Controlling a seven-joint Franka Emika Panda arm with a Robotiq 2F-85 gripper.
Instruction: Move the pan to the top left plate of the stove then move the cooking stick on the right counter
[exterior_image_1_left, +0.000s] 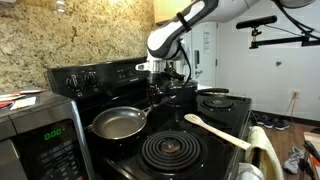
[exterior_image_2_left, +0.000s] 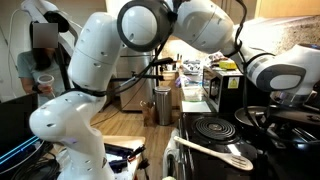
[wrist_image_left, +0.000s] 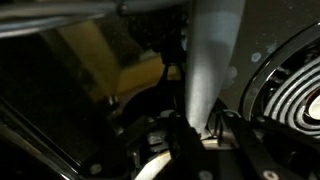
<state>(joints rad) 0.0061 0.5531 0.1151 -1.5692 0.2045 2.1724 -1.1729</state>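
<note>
Gripper hangs fingers-down over the back of the black electric stove, right at the pan end of the long dark handle of the shallow round grey-inside frying pan. Fingers are dark against a dark background, but they're clamped on the handle. The pan body sits below the gripper and out toward the silver microwave, flat on the cooktop near the raised knob panel. The burner under it is hidden. Pan rim is close to the microwave's edge, tight there.

A long pale wooden spoon lies well apart from the gripper on the far side from the pan, slanted across the stove's front corner with its handle end reaching over the edge. It also shows in an exterior view just beside the large all-black coil burner. That burner sits bare between pan and spoon, giving open room above it.

Wrist view is blurry: a pale upright strip, with coil rings beside it.
</note>
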